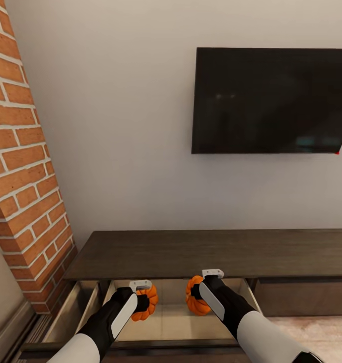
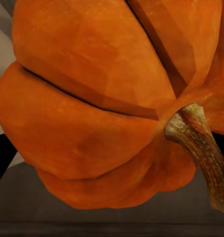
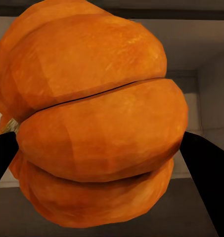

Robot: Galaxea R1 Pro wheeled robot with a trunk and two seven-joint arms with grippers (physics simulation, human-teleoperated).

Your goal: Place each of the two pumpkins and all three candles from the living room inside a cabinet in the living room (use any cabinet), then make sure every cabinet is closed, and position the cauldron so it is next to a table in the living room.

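Both arms reach forward over an open drawer (image 1: 176, 322) of the cabinet (image 1: 211, 252), the long dark-brown console standing against the pale wall under a wall-mounted black screen (image 1: 271, 101). The drawer is pulled out toward the robot at the console's left end, near the brick column (image 1: 24, 176), and its pale beige floor and side walls show between the two arms. The left end effector (image 1: 142, 301) is clenched on the left pumpkin (image 1: 146, 302), which sits between its dark fingers above the left part of the drawer's interior; in the left wrist view that pumpkin (image 2: 102, 108) crowds the frame, its ribbed orange flesh and curved brown stem (image 2: 198, 148) turned toward the camera, with a black finger (image 2: 0, 158) showing at each side of it. The right end effector (image 1: 197, 292) is grasping the right pumpkin (image 1: 195, 296), held above the right part of the same drawer, close under the front edge of the console's top. In the right wrist view this pumpkin (image 3: 97, 128) is pinched between two black fingers (image 3: 205, 173) pressing on opposite sides, with the drawer's beige back wall and inner corner visible behind it. Whether either pumpkin touches the drawer floor cannot be told. The two pumpkins are near each other but apart, with bare drawer floor between them.
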